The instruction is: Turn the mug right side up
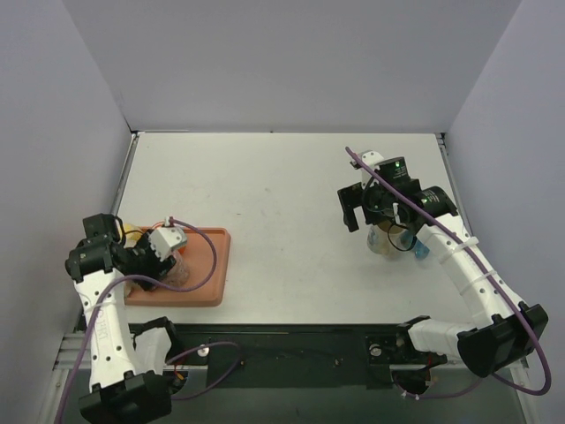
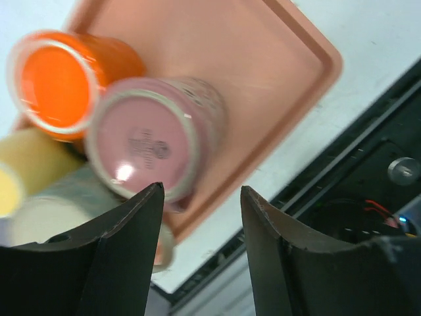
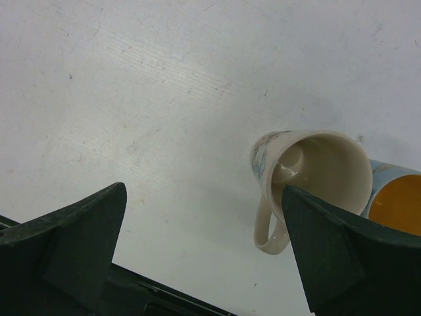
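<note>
A pink mug (image 2: 148, 141) stands upside down on the salmon tray (image 2: 276, 59), its stamped base facing my left wrist camera. In the top view it (image 1: 179, 272) sits at the tray's near left part, mostly under my left arm. My left gripper (image 2: 200, 197) is open and empty, hovering just above and beside the pink mug without touching it. My right gripper (image 3: 204, 191) is open wide and empty, above the table beside a cream mug (image 3: 322, 164) that stands upright with its handle towards the near edge.
An orange mug (image 2: 59, 82), a yellow cup (image 2: 26, 168) and a pale cup (image 2: 52, 217) crowd the tray next to the pink mug. A blue mug with orange inside (image 3: 395, 204) touches the cream mug. The tray (image 1: 210, 265) lies near the table's front left edge.
</note>
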`<state>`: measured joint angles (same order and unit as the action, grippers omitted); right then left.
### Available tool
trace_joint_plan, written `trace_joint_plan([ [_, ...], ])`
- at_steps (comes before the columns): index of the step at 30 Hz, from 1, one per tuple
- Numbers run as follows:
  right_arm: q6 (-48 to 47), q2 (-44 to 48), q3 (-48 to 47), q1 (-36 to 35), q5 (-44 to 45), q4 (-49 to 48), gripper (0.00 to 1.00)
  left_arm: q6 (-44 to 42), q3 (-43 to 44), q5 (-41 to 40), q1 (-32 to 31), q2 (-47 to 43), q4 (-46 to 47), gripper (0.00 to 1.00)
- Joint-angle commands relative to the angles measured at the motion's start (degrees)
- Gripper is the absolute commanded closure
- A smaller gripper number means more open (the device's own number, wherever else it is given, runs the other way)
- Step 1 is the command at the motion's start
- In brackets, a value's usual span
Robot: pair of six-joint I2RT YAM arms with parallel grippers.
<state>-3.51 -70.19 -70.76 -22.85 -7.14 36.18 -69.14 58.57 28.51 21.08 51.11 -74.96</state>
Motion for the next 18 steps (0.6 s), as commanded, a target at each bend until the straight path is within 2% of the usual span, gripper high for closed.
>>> trace_joint_plan([
  [1,-0.9,0.3,0.4,-0.6,-0.5,-0.5,0.02,3.9,-5.9,-2.5,-1.0,-3.5,-6.7,0.40],
  [5,-1.2,0.4,0.4,-0.8,-0.6,-0.6,0.02,2.6,-6.1,-4.7,-0.8,-1.0,-7.7,0.40],
  [13,-1.9,1.2,1.3,-1.1,0.7,-1.0,0.02,-6.8,-8.6,-11.3,6.6,2.3,-5.3,0.41],
  [18,-2.1,1.2,1.2,-1.2,0.3,-1.2,0.02,-6.2,-8.4,-8.9,6.5,3.2,-0.8,0.36],
])
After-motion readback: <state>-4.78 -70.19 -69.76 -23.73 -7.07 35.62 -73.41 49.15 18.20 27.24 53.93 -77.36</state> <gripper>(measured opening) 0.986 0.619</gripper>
